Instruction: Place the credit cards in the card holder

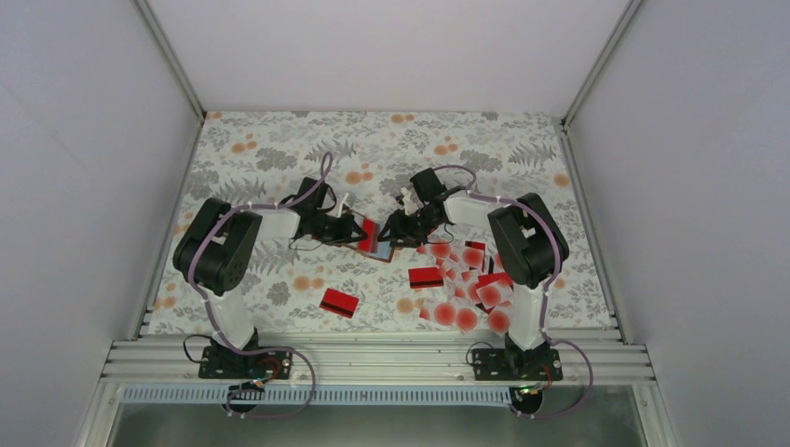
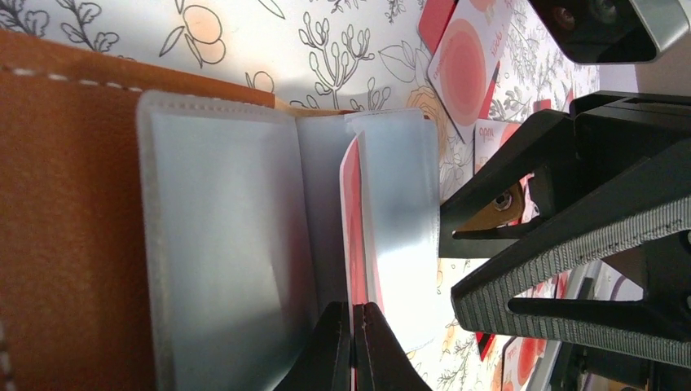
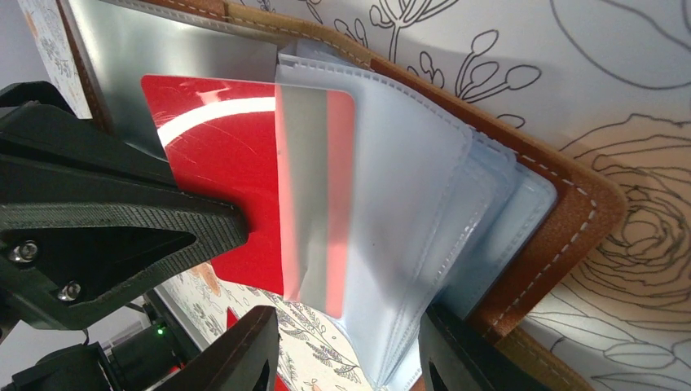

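Now left claw (image 2: pixel 353 319), clamped on red card (image 3: pixel 220 171), pushes it into card holder (image 3: pixel 562 244) sleeves (image 3: pixel 391 204); right claw (image 3: pixel 346 326) straddles them, likely steadying, grip unclear.

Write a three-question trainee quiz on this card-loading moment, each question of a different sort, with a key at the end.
1. True or false: the left pincer is shut on a red card.
2. Where is that card's far end?
A. Inside a clear sleeve of the card holder
B. Lying flat on the flowered cloth
C. On top of the loose pile
3. Fill in: the pile of loose cards lies on the ____ arm's side of the table.

Key: 1 true; 2 A; 3 right.
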Motion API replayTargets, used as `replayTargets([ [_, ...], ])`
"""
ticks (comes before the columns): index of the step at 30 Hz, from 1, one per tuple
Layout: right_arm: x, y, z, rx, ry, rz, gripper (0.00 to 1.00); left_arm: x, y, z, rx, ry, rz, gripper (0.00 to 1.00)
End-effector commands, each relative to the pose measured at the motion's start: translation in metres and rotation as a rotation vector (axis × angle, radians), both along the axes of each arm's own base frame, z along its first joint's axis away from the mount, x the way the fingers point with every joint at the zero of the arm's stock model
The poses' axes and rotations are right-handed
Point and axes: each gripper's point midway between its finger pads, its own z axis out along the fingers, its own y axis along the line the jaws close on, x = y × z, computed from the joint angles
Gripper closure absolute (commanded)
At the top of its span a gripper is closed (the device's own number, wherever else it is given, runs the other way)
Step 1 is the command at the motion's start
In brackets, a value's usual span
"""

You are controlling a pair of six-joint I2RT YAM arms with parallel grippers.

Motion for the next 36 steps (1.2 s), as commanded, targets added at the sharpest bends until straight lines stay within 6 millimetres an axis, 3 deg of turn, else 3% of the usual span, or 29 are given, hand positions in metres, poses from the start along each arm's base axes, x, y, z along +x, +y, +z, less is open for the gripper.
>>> replayTargets([
  [1, -0.024, -0.033, -0.056, -0.233, 0.082, -0.006, 0.55, -0.018, 0.001, -0.023, 0.024, 0.061, -0.048, 0.98],
  [11, 0.002, -0.045, -0.031, -0.252, 0.004, 0.016, 0.52, -0.028, -0.014, -0.032, -0.055, 0.111, -0.198, 0.98],
  [19, -0.006, -0.047, -0.041, -0.219, 0.042, -0.006, 0.52, -0.027, -0.013, -0.042, -0.044, 0.164, -0.194, 0.97],
  [23, -0.007, -0.045, -0.043, -0.2, 0.053, -0.021, 0.52, -0.033, -0.015, -0.039, -0.049, 0.177, -0.181, 0.9],
  [29, -0.004, -0.042, -0.041, -0.192, 0.046, -0.018, 0.53, -0.03, -0.015, -0.035, 0.043, 0.162, -0.175, 0.67],
  [36, -0.006, -0.043, -0.041, -0.196, 0.048, -0.008, 0.53, -0.015, -0.01, -0.033, 0.235, 0.086, -0.18, 0.63],
])
